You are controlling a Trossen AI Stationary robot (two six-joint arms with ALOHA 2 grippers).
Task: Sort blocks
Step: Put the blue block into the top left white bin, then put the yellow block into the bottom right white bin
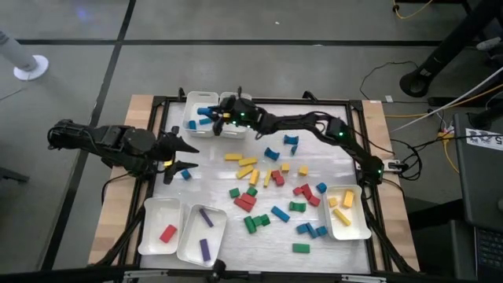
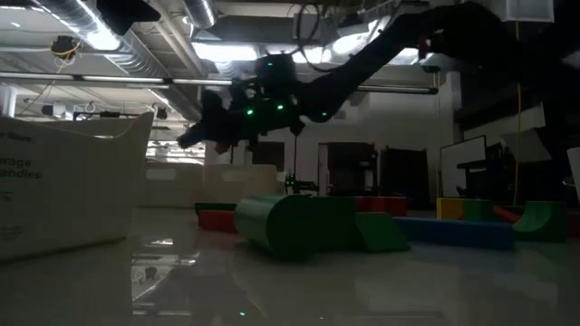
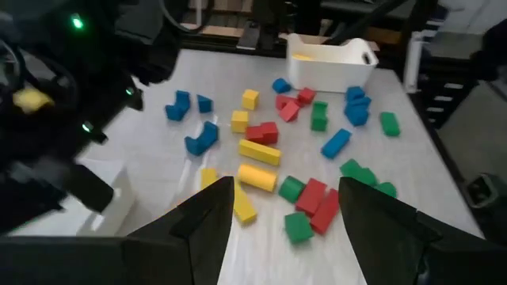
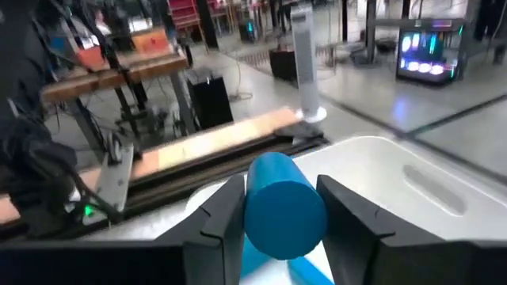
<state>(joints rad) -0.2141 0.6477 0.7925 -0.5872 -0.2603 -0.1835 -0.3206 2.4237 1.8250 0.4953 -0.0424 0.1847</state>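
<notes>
Blocks (image 1: 275, 189) in red, yellow, blue and green lie scattered over the middle of the white table. My right arm reaches across to the far-left white tray (image 1: 193, 101), which holds blue blocks. My right gripper (image 4: 281, 198) hovers over that tray (image 4: 396, 170), shut on a blue cylinder block (image 4: 283, 212). My left gripper (image 1: 189, 155) is open at the table's left side, high over the surface, with a small blue block (image 1: 186, 174) just near of it. In the left wrist view its fingers (image 3: 207, 218) frame the scattered blocks (image 3: 261, 150). My right gripper pinches the blue cylinder block by its curved sides (image 4: 257, 190) between the two fingers. The fingers lie along the cylinder, whose round end face (image 4: 287, 222) points back at the wrist camera. The block is lifted clear, above the inside of the white tray.
Two white trays stand at the near left, one with a red block (image 1: 168, 233), one with purple blocks (image 1: 205, 236). A tray with yellow blocks (image 1: 343, 214) sits at the right. A black frame (image 1: 259, 100) rims the table. A green block (image 2: 290, 225) lies close to the low camera.
</notes>
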